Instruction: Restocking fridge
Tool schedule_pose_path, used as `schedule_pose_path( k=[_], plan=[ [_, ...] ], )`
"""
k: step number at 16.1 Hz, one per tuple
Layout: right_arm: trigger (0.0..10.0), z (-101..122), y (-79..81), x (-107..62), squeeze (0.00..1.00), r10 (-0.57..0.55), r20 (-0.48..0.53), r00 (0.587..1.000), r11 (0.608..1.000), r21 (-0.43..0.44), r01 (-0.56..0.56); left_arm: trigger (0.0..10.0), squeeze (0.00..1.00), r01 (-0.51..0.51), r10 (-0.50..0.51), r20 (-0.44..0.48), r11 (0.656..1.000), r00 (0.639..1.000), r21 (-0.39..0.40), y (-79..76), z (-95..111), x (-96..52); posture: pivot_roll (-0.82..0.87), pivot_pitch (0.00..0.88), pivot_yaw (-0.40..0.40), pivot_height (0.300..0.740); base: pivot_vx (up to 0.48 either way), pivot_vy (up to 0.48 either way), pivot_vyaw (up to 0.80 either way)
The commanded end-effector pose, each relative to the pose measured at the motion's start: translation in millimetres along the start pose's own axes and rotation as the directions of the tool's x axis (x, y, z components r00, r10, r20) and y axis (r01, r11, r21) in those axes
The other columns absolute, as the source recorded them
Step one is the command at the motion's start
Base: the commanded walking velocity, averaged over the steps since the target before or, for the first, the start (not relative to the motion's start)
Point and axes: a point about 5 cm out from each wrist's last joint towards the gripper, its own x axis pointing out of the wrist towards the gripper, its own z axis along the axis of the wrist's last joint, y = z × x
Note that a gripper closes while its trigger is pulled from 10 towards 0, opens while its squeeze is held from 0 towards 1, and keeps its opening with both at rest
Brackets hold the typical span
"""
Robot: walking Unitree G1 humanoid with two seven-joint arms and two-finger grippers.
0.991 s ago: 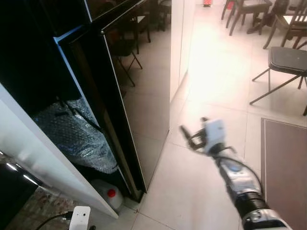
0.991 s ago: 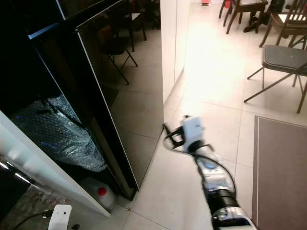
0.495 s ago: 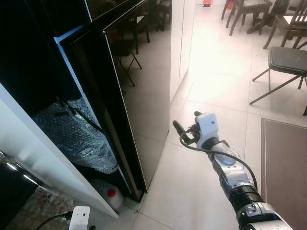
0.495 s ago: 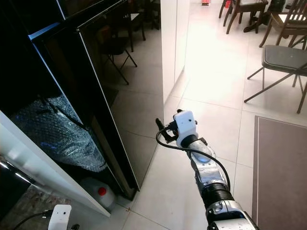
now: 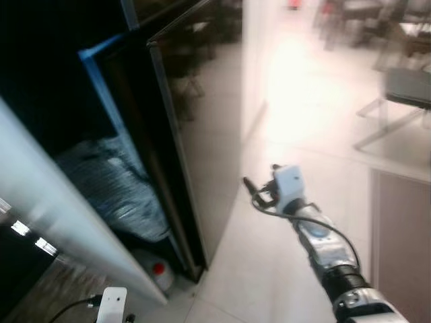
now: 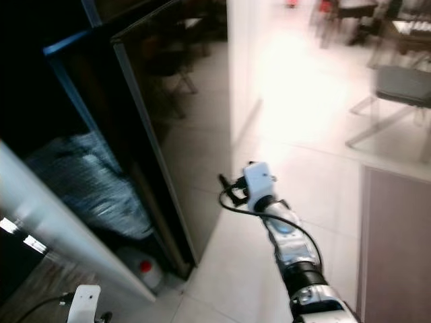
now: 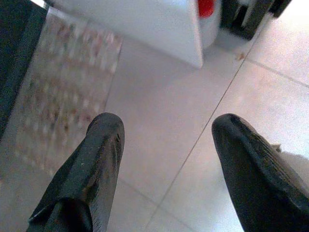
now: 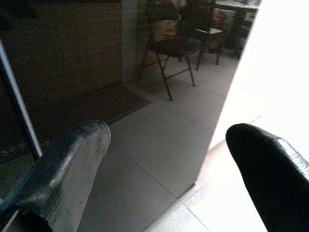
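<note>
The fridge stands on my left, its dark glass door (image 5: 195,134) shut. A crumpled bubble-wrap bundle (image 5: 108,185) lies low in the gap beside it. My right gripper (image 5: 257,186) reaches out over the floor, open and empty, a short way from the door's outer glass face. In the right wrist view its fingers (image 8: 72,164) frame that glass, which mirrors a chair. My left gripper (image 7: 166,145) hangs open and empty over the floor tiles, near a white jug with a red cap (image 7: 206,6).
A white panel (image 5: 60,215) slants across the left foreground. The jug (image 5: 156,270) sits at the fridge's foot, and my left gripper's white housing shows below it. A white pillar (image 5: 252,60) rises behind the door. Chairs (image 5: 404,87) and a brown mat (image 5: 401,229) stand right.
My right gripper has swung left towards the glass door. The head views have shifted slightly and gone blurred.
</note>
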Motion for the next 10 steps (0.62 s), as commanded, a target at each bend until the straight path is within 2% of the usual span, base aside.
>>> schedule_pose_path(
  k=[1, 10],
  plan=[
    [10.0, 2.3, 6.1, 2.4, 0.0, 0.018, 0.013, 1.0, 1.0, 0.001, -0.018, 10.0, 0.0, -0.015, 0.015, -0.035, 1.0, 0.999, -0.005, 5.8, -10.1, -2.0, -0.04, 0.0, 0.094, 0.74, 0.0, 0.0, 0.8],
    [10.0, -0.9, 3.1, -0.4, 0.0, 0.015, 0.003, 1.0, 1.0, 0.005, -0.015, 10.0, 0.0, -0.012, 0.012, -0.037, 1.0, 0.999, -0.01, 4.9, -10.6, -2.1, -0.03, 0.0, 0.091, 0.74, 0.0, 0.0, 0.8]
  ],
)
